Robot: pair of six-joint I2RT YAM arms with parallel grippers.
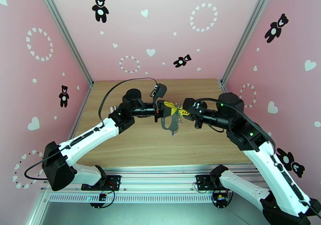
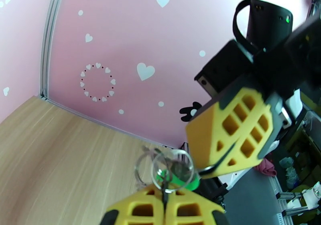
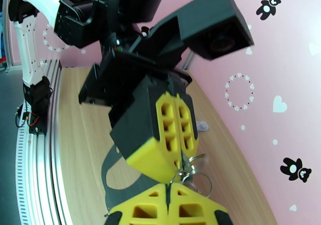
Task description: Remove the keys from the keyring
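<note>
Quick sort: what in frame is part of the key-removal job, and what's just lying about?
Job:
- keyring, held up off the table
- green-headed key
- left gripper and right gripper, jaws shut at the ring cluster

Lying about:
- table
- small pale item by the wall, too blurred to identify
- bear sticker

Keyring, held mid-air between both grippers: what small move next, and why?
Probably draw the left gripper slowly back from the right gripper. Both are shut: the left seems to pinch the green key, the right the keyring, so a small pull should work the key along its silvery ring.
</note>
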